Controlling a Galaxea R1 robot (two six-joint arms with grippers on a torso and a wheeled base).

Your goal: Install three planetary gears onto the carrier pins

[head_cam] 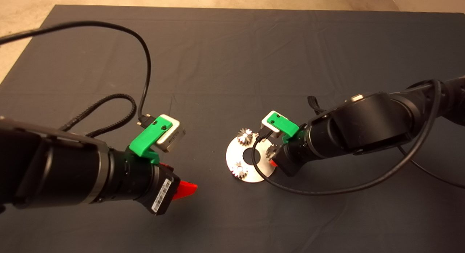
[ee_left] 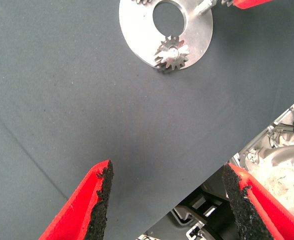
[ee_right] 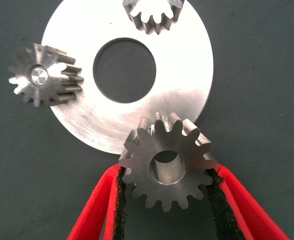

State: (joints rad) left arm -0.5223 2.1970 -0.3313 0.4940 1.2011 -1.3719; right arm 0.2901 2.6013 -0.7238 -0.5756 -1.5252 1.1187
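The round silver plate [head_cam: 250,175] lies on the mat at centre. Two planetary gears sit on carrier pins: one at the far side [head_cam: 245,136], one at the near side [head_cam: 239,170]. My right gripper [head_cam: 271,156] is at the plate's right edge, shut on the third gear [ee_right: 167,167], held just above the rim. In the left wrist view one bare pin [ee_left: 204,9] stands beside that gear. In the right wrist view the plate [ee_right: 187,100] and the seated gears [ee_right: 44,75] [ee_right: 152,15] show. My left gripper [head_cam: 187,188] is open and empty, left of the plate [ee_left: 137,30].
The dark mat [head_cam: 232,64] covers the table. Black cables [head_cam: 145,64] [head_cam: 327,191] loop above the left arm and below the right arm. The mat's near edge and the floor show in the left wrist view [ee_left: 287,170].
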